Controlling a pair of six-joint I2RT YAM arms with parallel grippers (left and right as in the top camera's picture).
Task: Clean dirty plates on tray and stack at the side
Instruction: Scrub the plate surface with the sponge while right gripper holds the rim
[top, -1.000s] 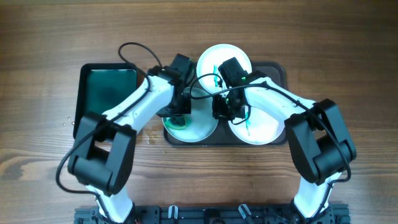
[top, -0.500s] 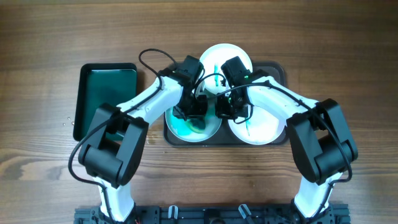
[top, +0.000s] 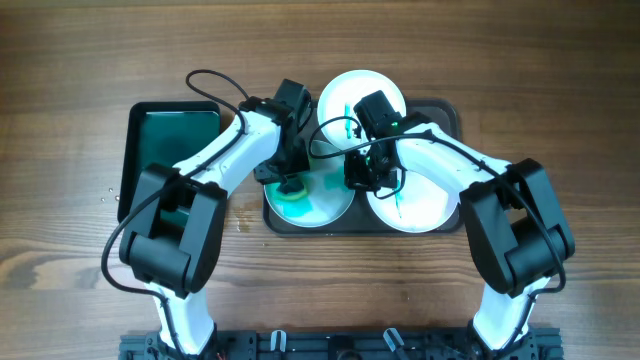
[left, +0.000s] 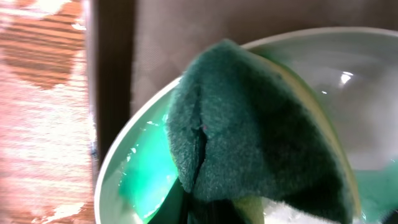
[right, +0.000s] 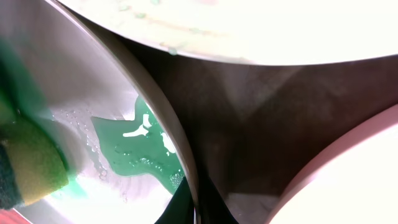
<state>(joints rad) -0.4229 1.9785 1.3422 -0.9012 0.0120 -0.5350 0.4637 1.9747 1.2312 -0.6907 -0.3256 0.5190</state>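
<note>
Three white plates lie on the dark tray. The left plate has a teal-green smear. My left gripper is shut on a green and yellow sponge and presses it onto the left side of this plate. My right gripper is shut on the right rim of the same plate, one finger inside and one outside. The back plate and the right plate carry thin green streaks. The sponge also shows at the left edge of the right wrist view.
A smaller black tray with green inside stands left of the dark tray on the wooden table. Cables loop above both wrists. The three plates sit close together, nearly touching, with the tray floor between them.
My left gripper swept the sponge right towards the plate's middle, then back to its left side. The right gripper has stayed on the rim.
</note>
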